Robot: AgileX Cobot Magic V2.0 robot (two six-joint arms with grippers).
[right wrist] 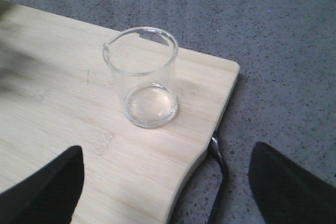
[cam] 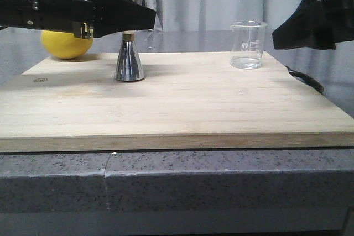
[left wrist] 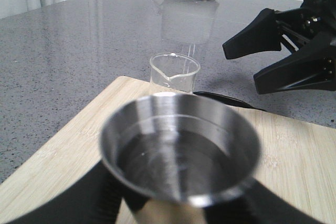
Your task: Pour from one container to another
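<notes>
— What does the small clear glass beaker (cam: 248, 45) look like?

— A short cylinder with a pour lip and faint white printed markings on its side. It stands upright near a corner of the pale bamboo cutting board (cam: 177, 100), and its thick round base shows through the glass in the right wrist view (right wrist: 143, 77). I cannot tell whether it holds any liquid.

— Where is it from the right claw (cam: 279, 34)?

— Just ahead of the black fingers (right wrist: 50, 184), which are spread wide and apart from the glass on both sides.

— And the tall shiny steel hourglass-shaped jigger (cam: 129, 59)?

— Two cones joined at a narrow gold-coloured waist, the lower cone resting on the board. The left claw (cam: 146, 19) reaches across in front of its upper cone; the left wrist view looks down into that cup (left wrist: 181, 153), with dark fingers on either side of it. I cannot tell whether that claw is clamped on it or merely around it.

— Anything else nearby?

— A yellow lemon (cam: 66, 44) sits behind the left claw, and the board lies on a grey speckled desk (cam: 177, 178).
</notes>
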